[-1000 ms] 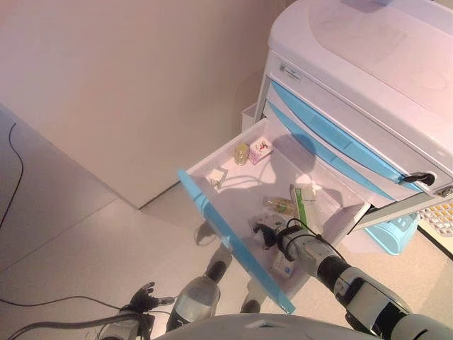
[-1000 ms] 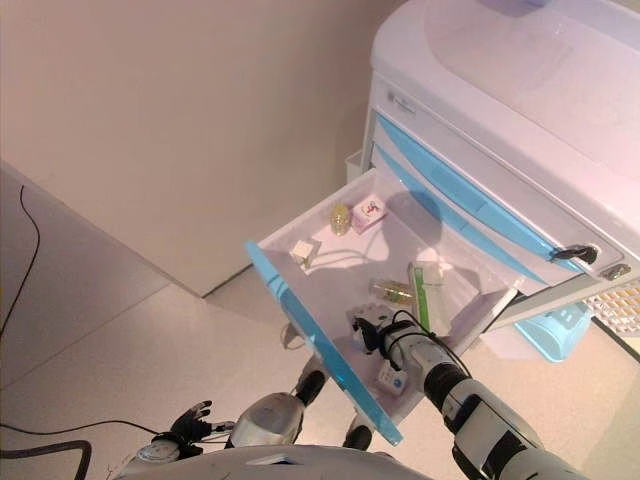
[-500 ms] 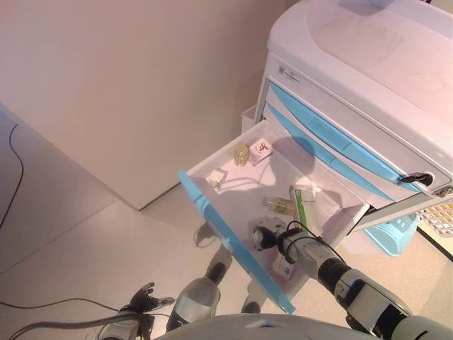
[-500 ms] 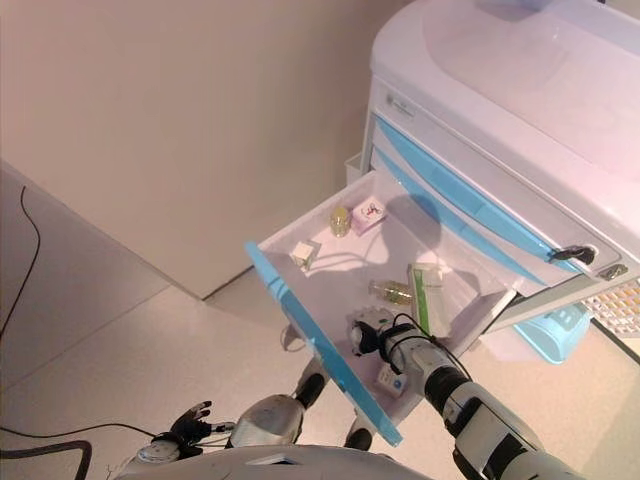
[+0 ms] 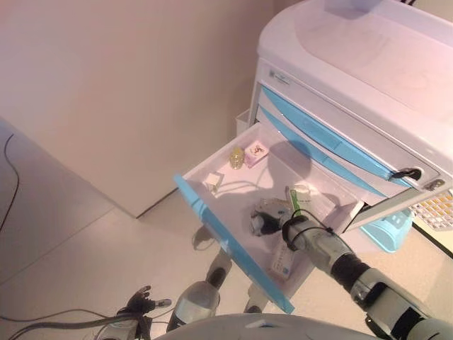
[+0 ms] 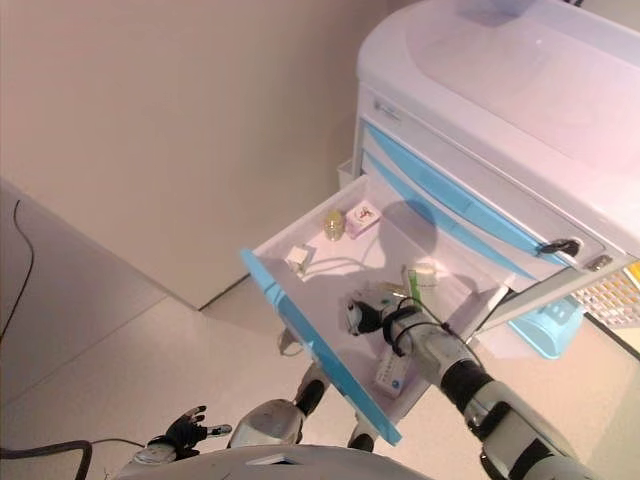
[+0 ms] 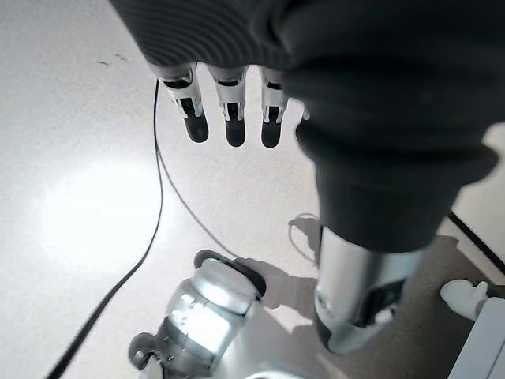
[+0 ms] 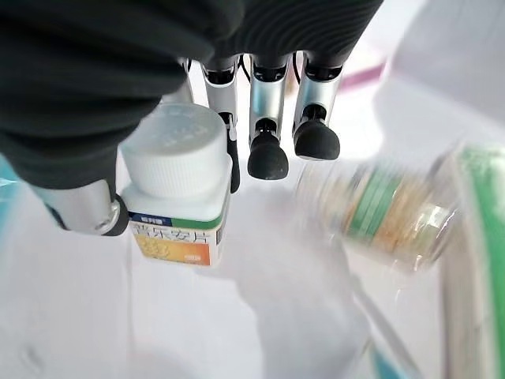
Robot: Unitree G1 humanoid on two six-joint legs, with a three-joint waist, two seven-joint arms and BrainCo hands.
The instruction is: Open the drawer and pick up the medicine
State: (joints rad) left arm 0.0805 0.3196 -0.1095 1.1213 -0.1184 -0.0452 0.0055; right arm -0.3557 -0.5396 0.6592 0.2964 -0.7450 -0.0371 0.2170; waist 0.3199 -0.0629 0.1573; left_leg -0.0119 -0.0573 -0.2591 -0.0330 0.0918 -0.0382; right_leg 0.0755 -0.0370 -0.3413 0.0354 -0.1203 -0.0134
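The cart's lowest drawer (image 5: 225, 237) stands pulled open, white inside with a blue front. My right hand (image 5: 267, 218) is inside it, over the middle of the drawer floor. In the right wrist view my thumb and a finger pinch a white medicine bottle (image 8: 177, 181) with a white cap and an orange-and-green label, held upright. A clear bottle (image 8: 379, 209) lies on the drawer floor just past my fingertips. My left hand (image 5: 145, 301) hangs low at the left, fingers (image 7: 229, 118) straight and empty above the floor.
The drawer also holds a small yellowish bottle (image 5: 236, 157), a pink box (image 5: 255, 151), a small white box (image 5: 212, 181), a green-and-white box (image 5: 299, 198) and a blue-and-white box (image 5: 282, 261). The white cart (image 5: 354, 85) has closed blue drawers above. A light-blue basket (image 5: 393, 230) hangs on its right. A cable (image 7: 158, 197) lies on the floor.
My right hand has closed on the white bottle and lifted it, uncovering the blue-and-white box. The camera has shifted a little. The left hand is still.
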